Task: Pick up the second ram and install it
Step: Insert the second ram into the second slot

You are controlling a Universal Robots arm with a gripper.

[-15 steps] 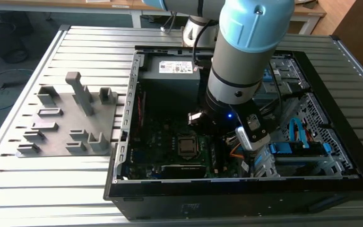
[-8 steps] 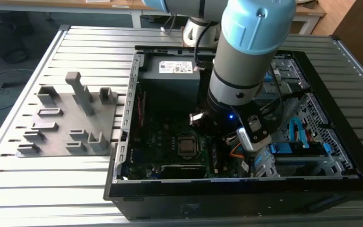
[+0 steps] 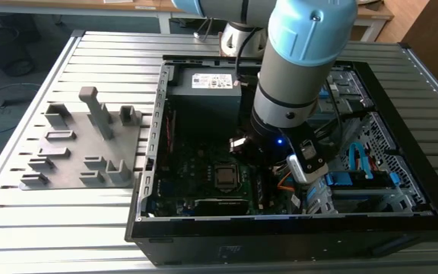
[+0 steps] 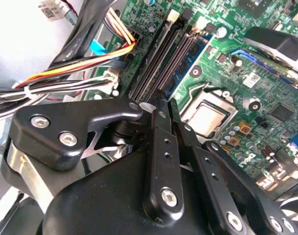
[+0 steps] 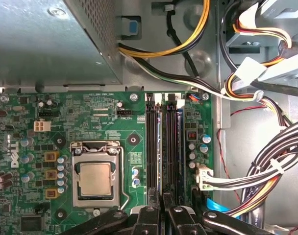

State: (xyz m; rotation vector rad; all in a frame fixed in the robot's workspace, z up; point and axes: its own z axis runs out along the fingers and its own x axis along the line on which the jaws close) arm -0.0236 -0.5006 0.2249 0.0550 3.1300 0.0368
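Note:
The second ram (image 4: 190, 56) is a thin blue stick standing on edge along the black memory slots (image 5: 151, 147) of the green motherboard (image 5: 65, 107). In the first wrist view the second ram (image 5: 161, 147) shows as a narrow blue line. My gripper (image 4: 166, 104) is down inside the open computer case (image 3: 150, 171). Its black fingers (image 4: 159, 147) are pressed close together at the stick's near end, so it looks shut on the stick. The gripper (image 5: 164, 204) sits at the slots' end beside the processor socket (image 5: 95, 176).
Bundles of coloured cables (image 5: 266, 166) run close beside the slots. The power supply (image 3: 207, 91) fills the case's far left corner, and blue drive brackets (image 3: 356, 177) sit at the exterior view's right. A grey holder tray (image 3: 82, 148) lies on the slatted table outside the case.

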